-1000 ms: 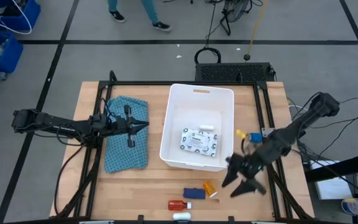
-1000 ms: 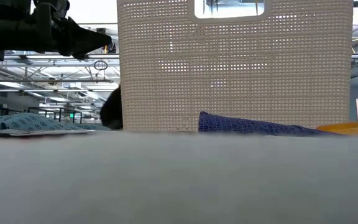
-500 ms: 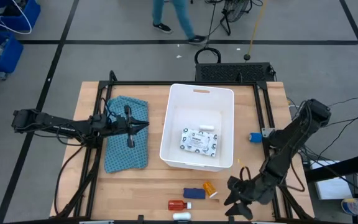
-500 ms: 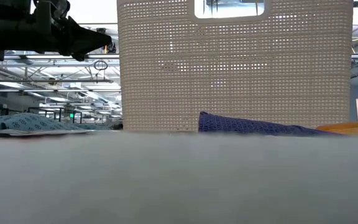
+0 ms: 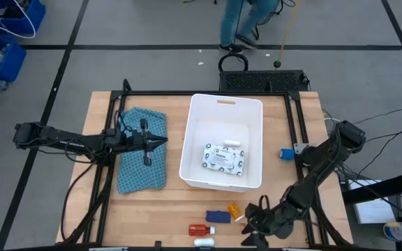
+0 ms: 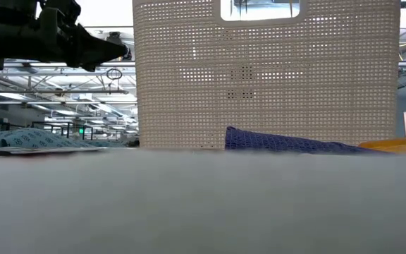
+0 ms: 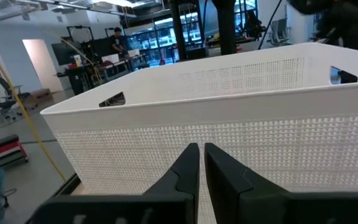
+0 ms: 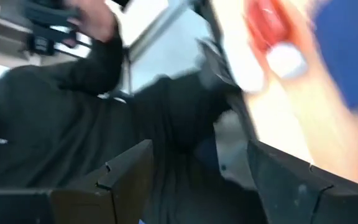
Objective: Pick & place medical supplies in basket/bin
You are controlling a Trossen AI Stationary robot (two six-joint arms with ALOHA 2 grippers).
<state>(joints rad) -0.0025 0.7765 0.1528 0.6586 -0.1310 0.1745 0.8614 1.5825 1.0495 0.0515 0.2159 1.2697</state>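
The white bin stands mid-table with a white printed packet and a small white tube lying on its floor. By the table's near edge lie an orange pill bottle, a blue piece, a red bottle and a white tube. Another blue piece lies right of the bin. My right gripper is open and still well above the table, just right of the orange bottle; its wrist view shows the red bottle blurred ahead. My left gripper is shut, hovering above the teal cloth and facing the bin's wall.
A black frame runs along the table's sides. The low view shows the bin's perforated wall, a blue piece before it and my left gripper raised. A person walks on the floor beyond the far edge.
My right gripper has swung from beside the bin's right near corner down toward the near edge and leftward, ending next to the orange bottle; it has stayed open. The person beyond the table has walked to the right.
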